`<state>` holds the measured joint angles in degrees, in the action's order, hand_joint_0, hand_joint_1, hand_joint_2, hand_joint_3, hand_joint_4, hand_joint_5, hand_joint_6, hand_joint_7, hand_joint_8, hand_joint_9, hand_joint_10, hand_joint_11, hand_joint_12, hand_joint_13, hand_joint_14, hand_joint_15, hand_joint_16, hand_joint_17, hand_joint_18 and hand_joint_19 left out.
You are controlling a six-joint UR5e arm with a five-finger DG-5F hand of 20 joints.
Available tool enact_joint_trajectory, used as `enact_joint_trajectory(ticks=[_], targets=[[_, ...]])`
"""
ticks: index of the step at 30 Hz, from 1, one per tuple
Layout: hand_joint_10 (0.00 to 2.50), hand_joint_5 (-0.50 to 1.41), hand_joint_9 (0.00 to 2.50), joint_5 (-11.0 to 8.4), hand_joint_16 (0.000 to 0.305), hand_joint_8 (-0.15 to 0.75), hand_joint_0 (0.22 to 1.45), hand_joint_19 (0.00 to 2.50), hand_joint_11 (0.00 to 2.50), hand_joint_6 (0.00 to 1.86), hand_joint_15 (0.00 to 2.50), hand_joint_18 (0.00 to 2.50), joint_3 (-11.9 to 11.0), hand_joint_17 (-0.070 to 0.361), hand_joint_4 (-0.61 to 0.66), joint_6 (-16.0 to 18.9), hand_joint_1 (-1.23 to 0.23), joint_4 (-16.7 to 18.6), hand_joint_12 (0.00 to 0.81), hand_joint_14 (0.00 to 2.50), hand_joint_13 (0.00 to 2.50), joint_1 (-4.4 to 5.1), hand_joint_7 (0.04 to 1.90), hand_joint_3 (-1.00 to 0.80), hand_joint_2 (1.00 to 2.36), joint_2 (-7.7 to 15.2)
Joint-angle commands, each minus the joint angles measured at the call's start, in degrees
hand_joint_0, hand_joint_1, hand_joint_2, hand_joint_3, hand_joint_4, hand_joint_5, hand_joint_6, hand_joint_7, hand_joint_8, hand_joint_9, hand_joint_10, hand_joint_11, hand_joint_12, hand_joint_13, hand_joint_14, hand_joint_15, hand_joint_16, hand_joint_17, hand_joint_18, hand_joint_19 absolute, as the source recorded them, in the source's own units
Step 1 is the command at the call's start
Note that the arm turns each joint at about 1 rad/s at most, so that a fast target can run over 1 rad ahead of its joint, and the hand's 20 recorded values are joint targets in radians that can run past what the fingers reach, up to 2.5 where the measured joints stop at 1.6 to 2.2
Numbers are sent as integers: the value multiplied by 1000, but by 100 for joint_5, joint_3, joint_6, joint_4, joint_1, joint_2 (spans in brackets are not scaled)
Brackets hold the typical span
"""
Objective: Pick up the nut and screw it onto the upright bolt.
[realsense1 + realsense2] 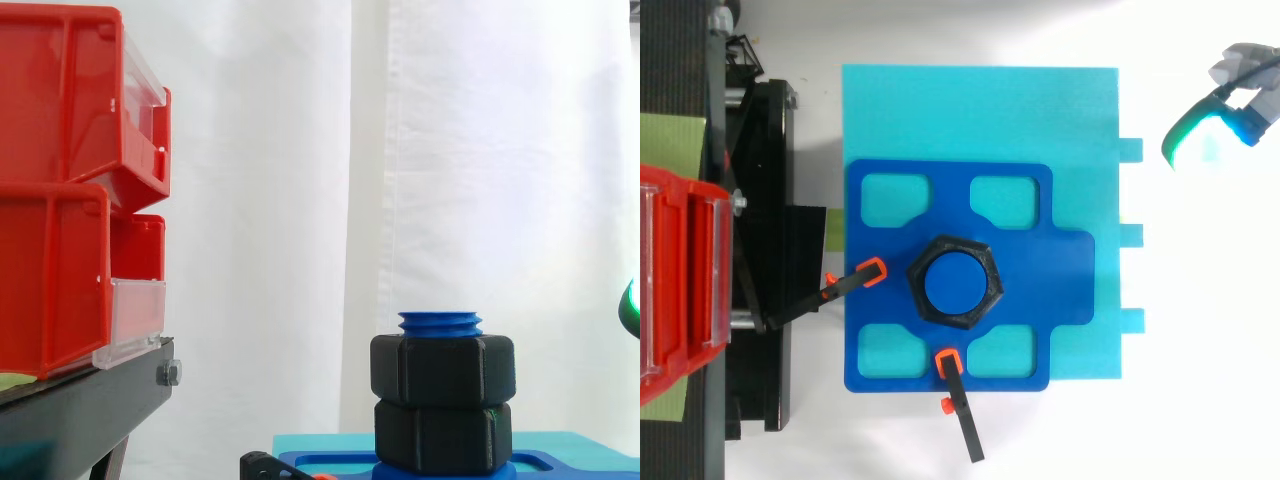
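Two black hex nuts sit stacked on the upright blue bolt [440,323], the upper nut [443,370] right on the lower nut [443,436]. From above, the top nut [985,262] rings the bolt's blue end [955,284] at the middle of the dark blue plate [1060,280]. My hand [1238,118] hovers off the upper right corner of the cyan base [980,110], well clear of the nuts. Its fingers are relaxed, glow green and cyan, and hold nothing. One green glowing pad [633,308] peeks in at the side view's right edge.
Two black clamps with orange tips [872,270] [947,360] pin the blue plate at its left and front edges. Red bins [70,190] are stacked on a black stand [90,400] to the left. White curtain hangs behind.
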<state>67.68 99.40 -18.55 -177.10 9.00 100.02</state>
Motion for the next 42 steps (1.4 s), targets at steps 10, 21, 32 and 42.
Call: enact_joint_trajectory(ticks=[10,21,32,42], targets=[[0,-234,99,0,44,171,517,0,0,501,0,0,0,98,0,0,-529,0,317,0,0,-4,657,-500,1000,0],[0,-235,95,0,46,171,502,0,0,502,0,0,0,103,11,0,-555,0,321,0,0,-4,695,-500,1000,0],[0,-233,113,0,48,178,495,0,0,502,0,0,0,107,106,0,-586,0,326,0,0,-4,702,-500,1000,0],[0,-225,66,0,47,175,491,0,0,502,0,0,0,106,85,0,-594,0,328,0,0,-4,694,-500,1000,0]])
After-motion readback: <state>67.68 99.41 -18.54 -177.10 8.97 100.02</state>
